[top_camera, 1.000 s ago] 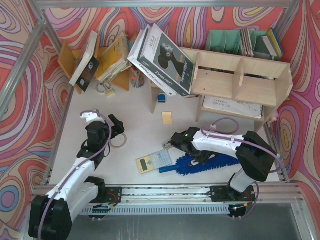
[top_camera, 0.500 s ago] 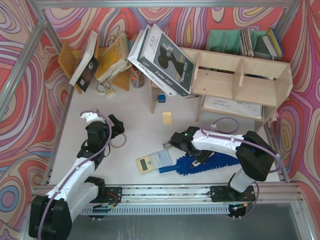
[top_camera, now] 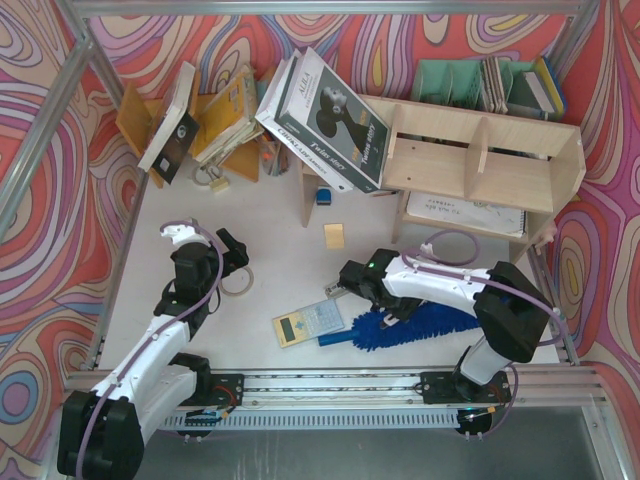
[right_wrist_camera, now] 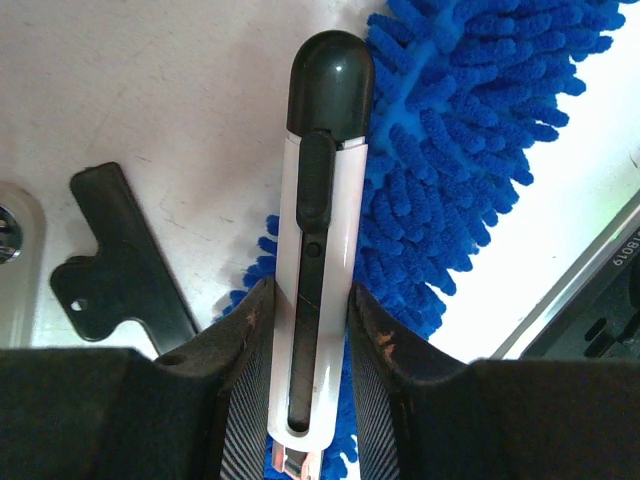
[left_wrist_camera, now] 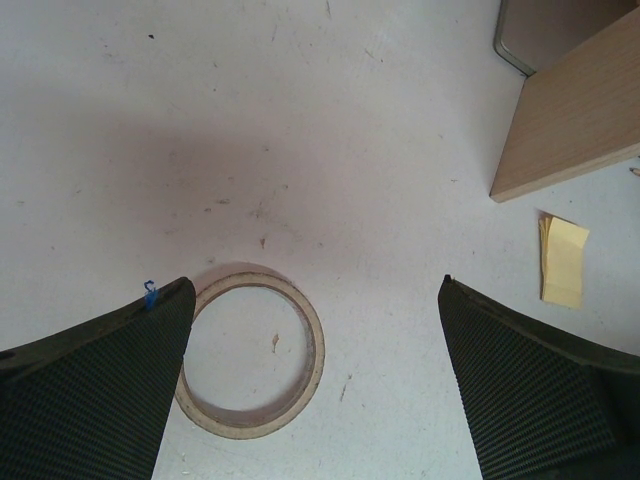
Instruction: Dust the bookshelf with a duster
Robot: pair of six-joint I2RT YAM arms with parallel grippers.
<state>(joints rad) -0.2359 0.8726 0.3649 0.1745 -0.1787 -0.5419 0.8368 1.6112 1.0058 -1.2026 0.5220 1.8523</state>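
The bright-blue fluffy duster [top_camera: 425, 324] lies flat near the table's front edge, its slim handle pointing left. The pale plywood bookshelf [top_camera: 470, 150] stands at the back right. My right gripper [top_camera: 397, 308] hovers over the duster's brush head [right_wrist_camera: 460, 130], shut on a thin white-and-black pen-like stick [right_wrist_camera: 320, 200], not on the duster. The stick runs forward between the pads, right gripper [right_wrist_camera: 308, 300]. My left gripper [top_camera: 236, 262] is wide open over bare table, left gripper [left_wrist_camera: 315, 300], holding nothing. One lower board of the bookshelf [left_wrist_camera: 575, 115] shows in the left wrist view.
A tape ring [left_wrist_camera: 312, 350] lies by my left finger. Yellow sticky notes [top_camera: 333, 235] and a calculator [top_camera: 310, 322] are mid-table. A black clip [right_wrist_camera: 120, 260] sits left of the stick. Large books [top_camera: 325, 115] lean on the shelf; an orange book rack [top_camera: 200, 120] and green file holders [top_camera: 450, 80] stand behind.
My right gripper has tightened on the white-and-black stick and shifted slightly away from the front edge. The left arm and the duster have not moved.
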